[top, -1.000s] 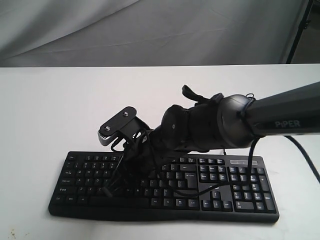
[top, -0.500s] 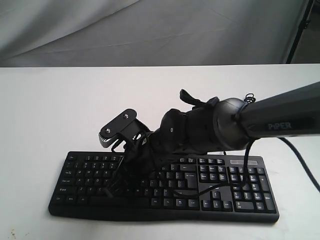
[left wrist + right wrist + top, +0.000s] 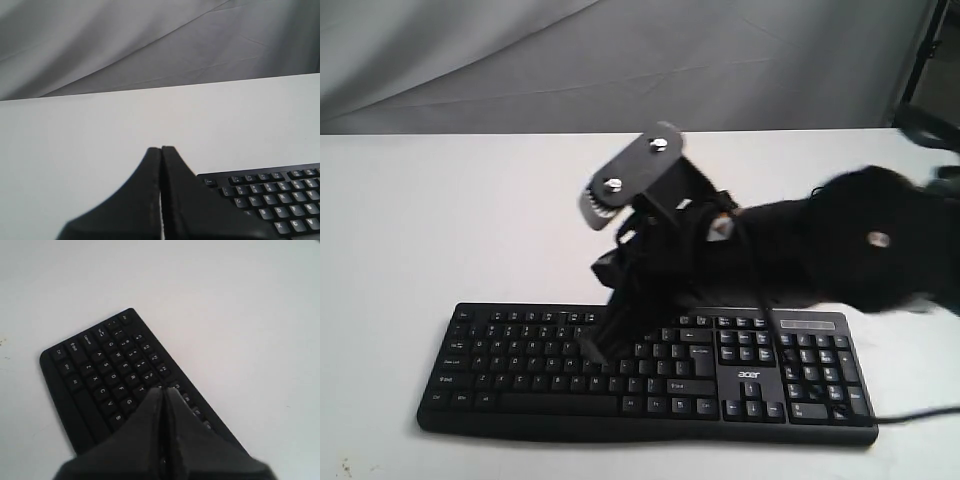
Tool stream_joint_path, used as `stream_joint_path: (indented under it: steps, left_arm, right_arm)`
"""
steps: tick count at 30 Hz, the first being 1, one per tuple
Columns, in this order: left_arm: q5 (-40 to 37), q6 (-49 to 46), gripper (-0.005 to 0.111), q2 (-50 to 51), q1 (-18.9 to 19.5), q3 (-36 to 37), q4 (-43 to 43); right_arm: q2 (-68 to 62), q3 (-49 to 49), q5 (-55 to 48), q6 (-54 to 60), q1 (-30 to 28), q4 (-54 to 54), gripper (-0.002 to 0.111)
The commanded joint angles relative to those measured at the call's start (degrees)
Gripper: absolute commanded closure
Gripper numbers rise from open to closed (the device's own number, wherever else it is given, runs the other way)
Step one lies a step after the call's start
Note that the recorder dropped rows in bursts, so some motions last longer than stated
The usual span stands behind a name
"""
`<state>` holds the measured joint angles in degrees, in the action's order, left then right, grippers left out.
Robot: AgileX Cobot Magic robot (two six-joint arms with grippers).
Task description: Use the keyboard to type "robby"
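The black keyboard (image 3: 520,362) lies along the front of the white table, with a white "acer" logo by its keypad. My right gripper (image 3: 597,348) is shut with nothing in it. It points down at the upper letter rows and hangs well above the keys; in the right wrist view its tip (image 3: 164,389) sits over the keyboard (image 3: 100,370) near the T and Y keys. It is not touching any key. My left gripper (image 3: 161,148) is shut and empty, off the Esc corner of the keyboard (image 3: 272,200). It is hidden in the exterior view.
The white table (image 3: 430,210) runs out behind and to the left of the keyboard. A grey cloth backdrop (image 3: 620,60) hangs at the back. The thin black cable (image 3: 920,412) leaves the keyboard's back edge, right of the middle. A dark stand (image 3: 925,60) is at the far right.
My right arm has lifted and drawn back to the right. Its fingertips rose from the lower left letter keys to well above the upper middle rows. The keyboard stayed put.
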<state>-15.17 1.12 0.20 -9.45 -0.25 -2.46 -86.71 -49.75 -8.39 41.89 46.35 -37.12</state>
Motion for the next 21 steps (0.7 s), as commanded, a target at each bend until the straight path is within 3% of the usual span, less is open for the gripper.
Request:
stream_joint_path:
  steps: [1,4,10,15,21]
  left_arm:
    - [0.4,0.2,0.107,-0.2,-0.4,0.2,-0.3]
    - [0.4,0.2,0.107,-0.2,-0.4,0.2,-0.3]
    - [0.4,0.2,0.107,-0.2,-0.4,0.2,-0.3]
    - [0.4,0.2,0.107,-0.2,-0.4,0.2,-0.3]
    - [0.4,0.2,0.107,-0.2,-0.4,0.2,-0.3]
  right_arm:
    - [15.5,13.2,8.4,-0.3,-0.5,-1.2,0.108]
    - [22.5,20.6,15.2,-0.3,-0.5,-5.0,0.108]
    - [25.0,22.3,18.5,-0.2,-0.5,-8.1,0.108]
    - [39.4,30.8,28.8,1.9,-0.8,-9.4,0.108]
    - [48.9,37.6,26.2,1.8,-8.6,-13.5,0.108]
